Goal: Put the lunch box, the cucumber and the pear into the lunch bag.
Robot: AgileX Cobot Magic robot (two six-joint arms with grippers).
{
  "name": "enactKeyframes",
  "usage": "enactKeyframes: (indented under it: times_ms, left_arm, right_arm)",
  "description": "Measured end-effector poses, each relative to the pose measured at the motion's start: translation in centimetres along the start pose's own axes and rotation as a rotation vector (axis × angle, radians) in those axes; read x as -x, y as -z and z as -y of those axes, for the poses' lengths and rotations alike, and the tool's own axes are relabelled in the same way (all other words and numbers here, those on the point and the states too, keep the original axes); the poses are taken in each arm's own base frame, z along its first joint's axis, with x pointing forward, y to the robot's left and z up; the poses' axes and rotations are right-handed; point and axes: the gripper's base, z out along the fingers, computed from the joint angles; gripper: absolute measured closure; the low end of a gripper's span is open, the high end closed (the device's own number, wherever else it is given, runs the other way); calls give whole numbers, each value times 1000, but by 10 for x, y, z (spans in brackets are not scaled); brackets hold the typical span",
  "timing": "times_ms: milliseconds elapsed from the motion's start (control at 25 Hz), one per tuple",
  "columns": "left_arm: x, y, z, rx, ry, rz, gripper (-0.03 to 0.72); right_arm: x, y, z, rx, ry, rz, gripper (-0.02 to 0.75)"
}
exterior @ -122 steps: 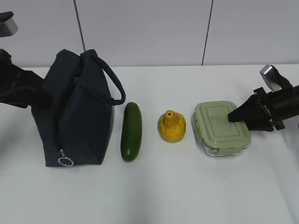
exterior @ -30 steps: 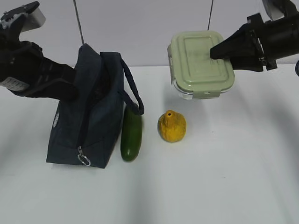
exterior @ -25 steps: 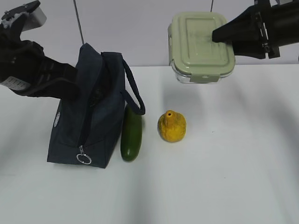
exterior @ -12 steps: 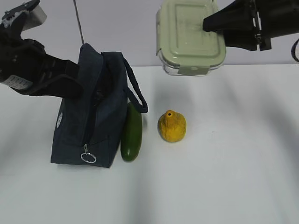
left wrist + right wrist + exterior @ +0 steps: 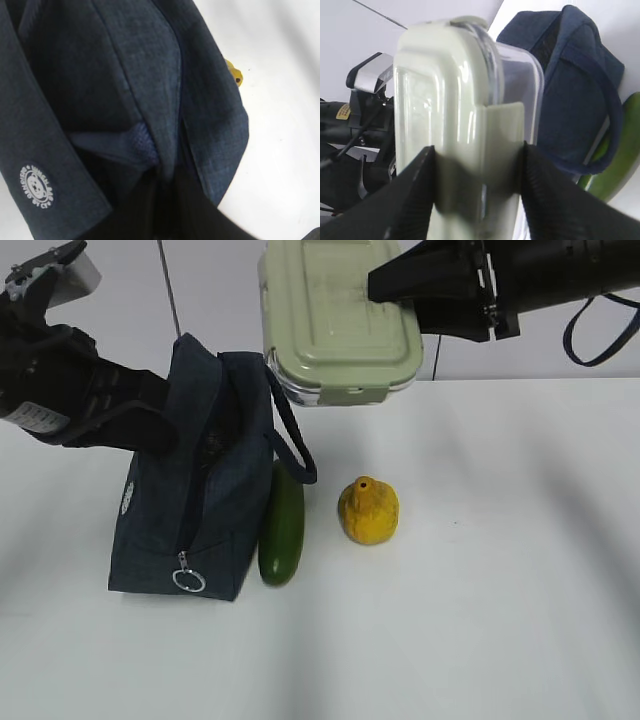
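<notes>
My right gripper [image 5: 392,287] is shut on the lunch box [image 5: 335,320], clear with a pale green lid, and holds it high in the air just right of the lunch bag's top; in the right wrist view the black fingers [image 5: 415,190] clamp its edge [image 5: 470,125]. The navy lunch bag [image 5: 200,490] stands at the left, its top open. My left gripper [image 5: 150,415] is shut on the bag's edge; its tips are hidden in the fabric [image 5: 165,165]. The dark green cucumber [image 5: 282,525] lies against the bag's right side. The yellow pear [image 5: 368,510] stands to the right of it.
The white table [image 5: 480,620] carries these things. The bag's looped handle [image 5: 290,435] hangs over the cucumber's far end. A silver ring pull [image 5: 187,581] hangs at the bag's front. A wall with dark seams [image 5: 170,290] stands behind.
My right gripper has carried the lunch box up off the table and leftward, to beside the bag's top. The left gripper has taken hold of the bag, which shifted slightly.
</notes>
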Motion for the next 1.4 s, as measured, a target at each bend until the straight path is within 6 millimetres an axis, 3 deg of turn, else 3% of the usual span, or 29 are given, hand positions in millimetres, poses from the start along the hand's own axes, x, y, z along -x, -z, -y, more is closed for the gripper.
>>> enactKeyframes:
  times_ms: [600, 960, 1200, 1400]
  left_arm:
    - [-1, 0, 0, -2, -27, -8, 685]
    - [-1, 0, 0, -2, -30, -7, 685]
    - [0, 0, 0, -1, -33, -4, 685]
    - [0, 0, 0, 0, -34, 0, 685]
  right_arm:
    - [10, -39, 6, -103, 27, 83, 351]
    - [3, -62, 38, -90, -84, 89, 351]
    - [-1, -82, 34, -109, -86, 108, 351]
    - [-1, -87, 32, -127, -86, 124, 351]
